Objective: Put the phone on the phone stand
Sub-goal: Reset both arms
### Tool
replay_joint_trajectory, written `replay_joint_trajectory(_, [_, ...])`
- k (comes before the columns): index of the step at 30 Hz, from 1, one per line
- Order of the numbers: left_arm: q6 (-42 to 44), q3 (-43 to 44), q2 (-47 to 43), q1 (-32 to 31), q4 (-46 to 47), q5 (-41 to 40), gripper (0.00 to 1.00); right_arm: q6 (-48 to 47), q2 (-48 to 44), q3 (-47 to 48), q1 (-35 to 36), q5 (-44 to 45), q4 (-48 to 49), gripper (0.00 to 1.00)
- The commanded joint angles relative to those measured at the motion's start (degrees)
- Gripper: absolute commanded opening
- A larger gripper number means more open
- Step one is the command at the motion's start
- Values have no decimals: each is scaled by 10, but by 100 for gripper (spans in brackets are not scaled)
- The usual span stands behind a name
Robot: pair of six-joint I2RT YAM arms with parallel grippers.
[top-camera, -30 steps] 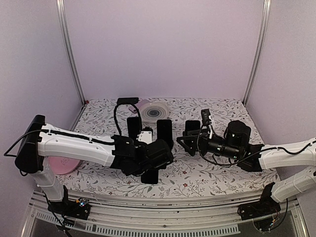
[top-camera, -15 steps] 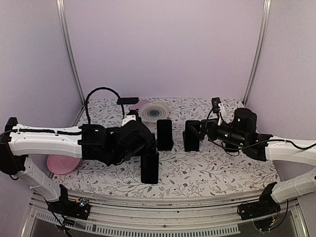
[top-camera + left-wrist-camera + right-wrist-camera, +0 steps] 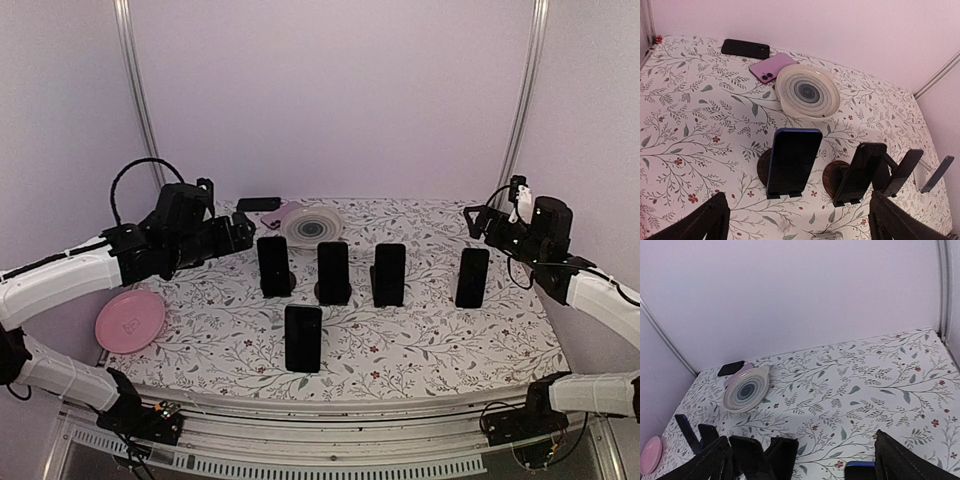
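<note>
Both arms hang off to the sides with nothing in them: the left gripper (image 3: pixel 240 232) has its jaws spread wide, and so does the right gripper (image 3: pixel 478 218). Five phones stand upright, four in a row (image 3: pixel 333 270) and one nearer the arms (image 3: pixel 303 338). In the left wrist view the blue-edged one (image 3: pixel 792 161) leans on a round stand (image 3: pixel 764 167). A black phone (image 3: pixel 745 48) and a purple phone (image 3: pixel 772 67) lie flat at the back of the table (image 3: pixel 430 350), and the purple one touches the swirl plate (image 3: pixel 807 91). I cannot tell from these views whether any stand is free, so those two may have nowhere to go. If either is fetched, the risk is an arm sweeping across the upright row and toppling a phone. A flat phone also gives the fingers little to pinch, and the purple one could drag the plate along.
</note>
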Motion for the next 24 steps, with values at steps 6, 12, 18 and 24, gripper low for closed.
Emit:
replay_joint_trajectory(6, [59, -63, -16, 186, 99, 173, 96, 26, 6, -52, -169, 21, 28, 99])
replay_joint_trajectory(12, [45, -102, -11, 264, 118, 209, 97, 11, 12, -97, -211, 84, 87, 99])
replay_joint_trajectory(18, [32, -123, 10, 292, 139, 216, 97, -24, 25, -166, -215, 156, 210, 99])
replay_joint_trajectory(24, [30, -126, 31, 294, 149, 178, 97, -56, 76, -208, -221, 193, 319, 99])
